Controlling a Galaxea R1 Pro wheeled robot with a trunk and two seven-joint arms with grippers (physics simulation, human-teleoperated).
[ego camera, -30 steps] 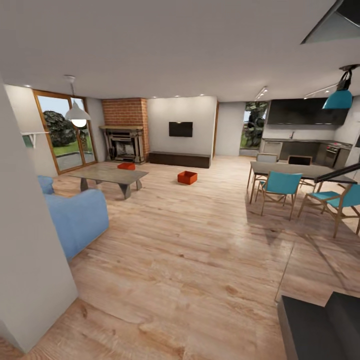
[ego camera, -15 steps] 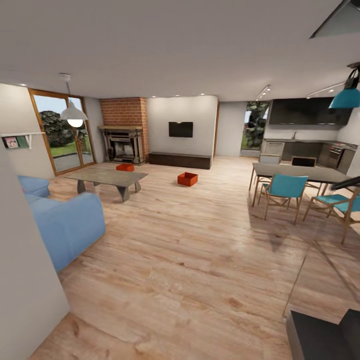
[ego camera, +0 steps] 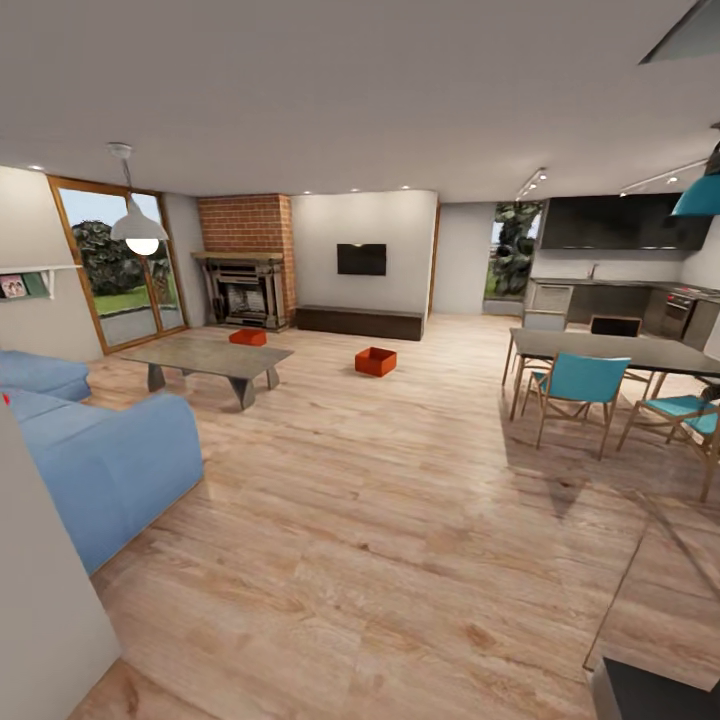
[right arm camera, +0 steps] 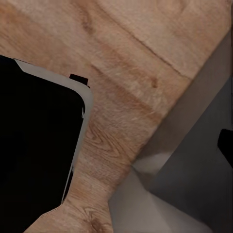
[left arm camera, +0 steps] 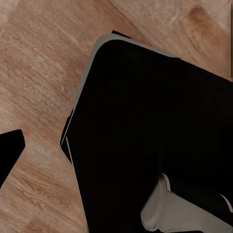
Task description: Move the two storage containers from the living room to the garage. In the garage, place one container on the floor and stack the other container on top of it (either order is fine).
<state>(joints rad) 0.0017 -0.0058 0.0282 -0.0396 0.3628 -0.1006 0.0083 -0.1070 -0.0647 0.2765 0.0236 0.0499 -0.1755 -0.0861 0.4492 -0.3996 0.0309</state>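
Two orange-red storage containers stand far ahead on the living room's light wood plank floor in the head view. One container (ego camera: 375, 361) sits in the open between the coffee table and the dining table. The other container (ego camera: 247, 337) lies behind the coffee table, in front of the fireplace (ego camera: 243, 290). Both wrist views look down at the plank floor and the robot's black base (left arm camera: 150, 126). A dark fingertip (left arm camera: 9, 155) shows at the edge of the left wrist view, and another fingertip (right arm camera: 226, 145) at the edge of the right wrist view. Neither view shows how the jaws stand.
A blue sofa (ego camera: 100, 460) stands at the near left behind a white wall corner (ego camera: 40, 600). A grey coffee table (ego camera: 215, 357) is ahead on the left. A dining table (ego camera: 610, 350) with teal chairs (ego camera: 575, 385) is on the right. Wide open floor runs between them.
The whole head view has shifted: the camera moved forward, and the near wall corner and sofa slid leftward and down. The containers have not moved on the floor.
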